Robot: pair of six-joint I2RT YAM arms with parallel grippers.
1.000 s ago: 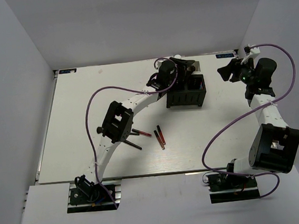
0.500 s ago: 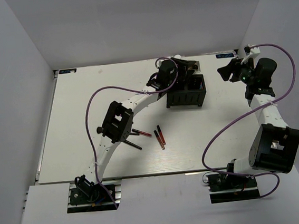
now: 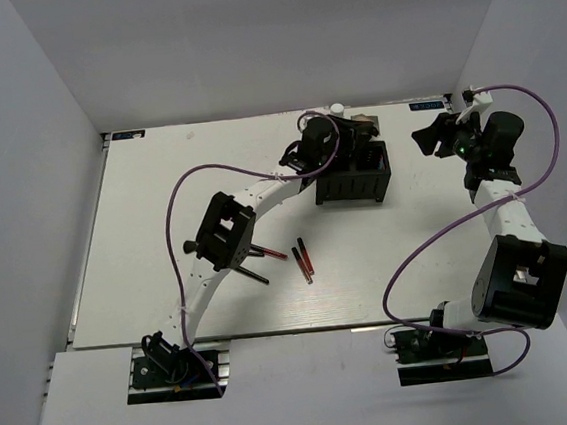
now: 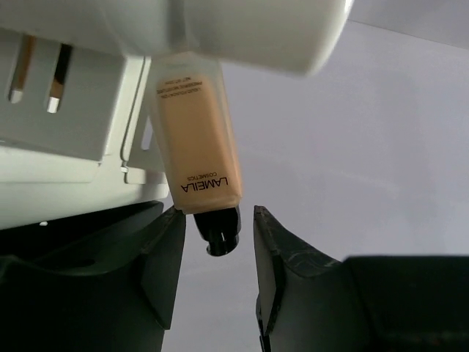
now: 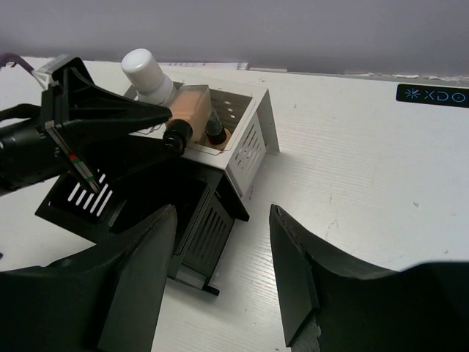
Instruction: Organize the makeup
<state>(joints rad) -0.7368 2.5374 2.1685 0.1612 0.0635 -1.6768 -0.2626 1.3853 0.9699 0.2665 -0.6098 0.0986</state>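
A tan bottle (image 4: 194, 139) with a dark cap (image 4: 222, 229) stands in a small white box (image 5: 249, 143) next to a white bottle (image 5: 146, 73). A second dark cap (image 5: 215, 128) shows beside it. My left gripper (image 4: 218, 213) is open, its fingers either side of the tan bottle's cap, with a gap on the right. In the top view it (image 3: 342, 142) is over the black organizer (image 3: 352, 176). Thin red-black pencils (image 3: 303, 259) lie on the table. My right gripper (image 5: 222, 213) is open and empty, at the back right (image 3: 435, 138).
The black organizer (image 5: 146, 213) stands right in front of the white box. The left arm's elbow (image 3: 223, 230) hangs over two more pencils (image 3: 267, 253). White walls close the table on three sides.
My left gripper has closed a little, and the white bottle's cap and the box still show from above. The right arm has barely moved.
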